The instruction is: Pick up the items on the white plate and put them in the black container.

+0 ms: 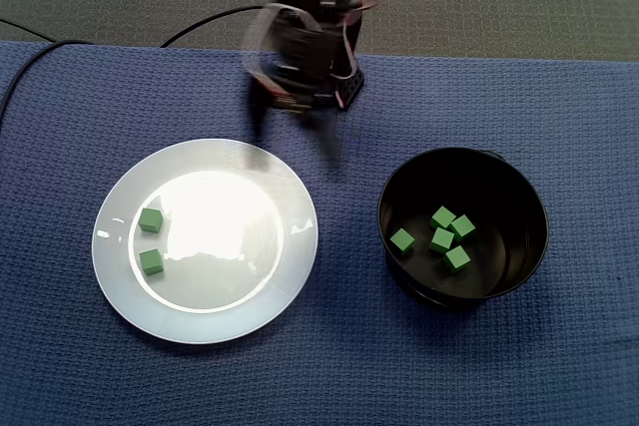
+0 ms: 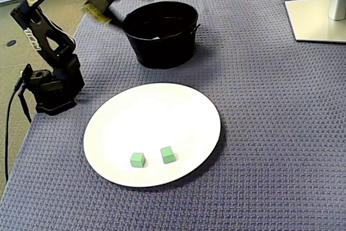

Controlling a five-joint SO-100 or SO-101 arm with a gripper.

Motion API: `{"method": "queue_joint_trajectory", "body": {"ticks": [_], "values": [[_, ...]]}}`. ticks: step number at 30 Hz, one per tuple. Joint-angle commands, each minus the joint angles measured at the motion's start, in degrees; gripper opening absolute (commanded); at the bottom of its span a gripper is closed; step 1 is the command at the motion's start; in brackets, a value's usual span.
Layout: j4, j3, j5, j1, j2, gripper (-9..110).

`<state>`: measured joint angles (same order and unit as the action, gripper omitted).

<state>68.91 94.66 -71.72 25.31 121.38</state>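
**A:** What state are the jaws in?

**B:** The arm [image 2: 46, 31] is smeared in both fixed views, so take this with a hedge. The jaws look parted with nothing between them. They hang above the counter [image 1: 349, 376], between the plate [image 1: 108, 246] and the container [image 1: 534, 209].

**A:** What's left to fetch?

**B:** Two green cubes [image 1: 151, 219] on the plate, well apart from the jaws, on the side of the plate farthest from them. They sit near each other without touching, one just beyond the other [image 1: 151, 262]. Five more cubes [image 1: 441, 240] already lie in the container, which is close beside the jaws on the opposite side.

**A:** How will a cube handle?

**B:** My judgement is light and stiff, likely foam or painted wood, and not fragile. The flat faces should give good purchase. The plate is glossy, though, so a cube nudged off-centre will probably skate rather than stay put.

**A:** Where to grip?

**B:** Across two opposite flat faces at mid-height, with the jaws squared to the faces rather than a corner. Come straight down, and keep one jaw in the gap between the cubes without shoving the neighbour.

**A:** Squeeze hard?

**B:** No need. Light pressure should hold it, and a pinch on an edge could pop it out.
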Motion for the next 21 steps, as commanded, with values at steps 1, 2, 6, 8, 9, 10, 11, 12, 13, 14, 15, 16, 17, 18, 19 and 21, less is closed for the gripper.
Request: {"method": "queue_joint_trajectory", "body": {"ticks": [1,2,6,8,9,10,11,12,13,14,15,16,17,18,19,21], "values": [[-25.0,14.9,-23.3,18.2,0.0,50],[-32.9,19.9,-28.4,20.1,-1.8,50],[-36.0,20.2,-37.4,24.6,-10.7,46],[-34.7,15.4,-38.2,25.6,-16.1,46],[-34.6,12.9,-38.4,26.1,-18.7,46],[-34.6,10.6,-38.4,26.5,-21.4,46],[-34.6,8.3,-38.0,26.7,-24.0,46],[-34.6,6.2,-37.5,26.8,-26.2,46],[-34.5,4.6,-37.4,26.9,-28.5,46],[-34.5,3.4,-37.5,27.0,-30.6,46],[-34.5,2.6,-37.8,27.1,-32.4,46],[-34.5,2.3,-38.2,27.2,-34.2,45],[-34.5,2.2,-38.6,27.3,-35.7,45],[-34.5,2.2,-39.3,27.5,-37.0,45],[-34.5,2.3,-40.1,27.7,-38.2,44],[-33.4,1.9,-41.6,27.9,-40.4,43]]}}
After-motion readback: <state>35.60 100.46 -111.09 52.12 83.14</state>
